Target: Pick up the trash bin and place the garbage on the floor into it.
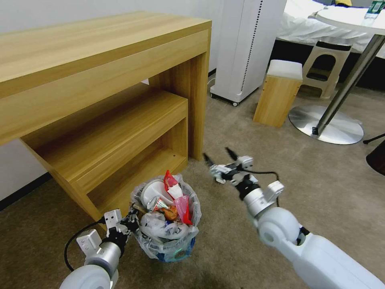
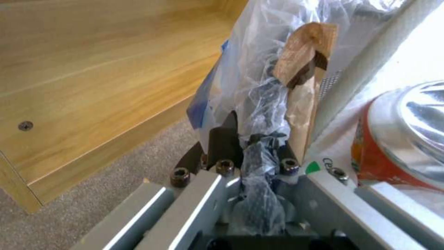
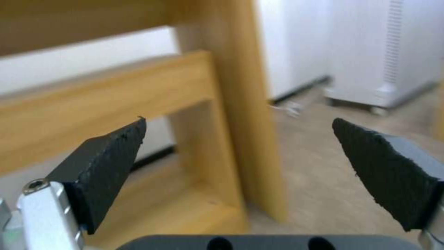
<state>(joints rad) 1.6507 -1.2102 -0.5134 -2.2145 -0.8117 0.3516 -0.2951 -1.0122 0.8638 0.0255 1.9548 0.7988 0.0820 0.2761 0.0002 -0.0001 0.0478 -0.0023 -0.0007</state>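
The trash bin (image 1: pixel 172 249), lined with a crinkly clear bag with blue low down, sits close to the desk's lower shelf. It is heaped with garbage: a white slipper (image 1: pixel 153 190), a red wrapper (image 1: pixel 170 180), a crushed can (image 1: pixel 159 204). My left gripper (image 1: pixel 130 221) is shut on the bin's left rim. In the left wrist view the left gripper (image 2: pixel 256 142) pinches the bag's edge, with a wooden stick (image 2: pixel 304 52) and the can (image 2: pixel 407 135) just inside. My right gripper (image 1: pixel 218 158) hangs open over the floor (image 1: pixel 240 224) to the bin's right, nothing between its fingers (image 3: pixel 106 163).
A wooden desk (image 1: pixel 100 72) with two low shelves stands right behind the bin. Farther right are a white wheeled unit (image 1: pixel 248 48), a small wooden stool (image 1: pixel 278 92), a round table's metal base (image 1: pixel 327 124) and a beige plastic stool (image 1: pixel 325 68).
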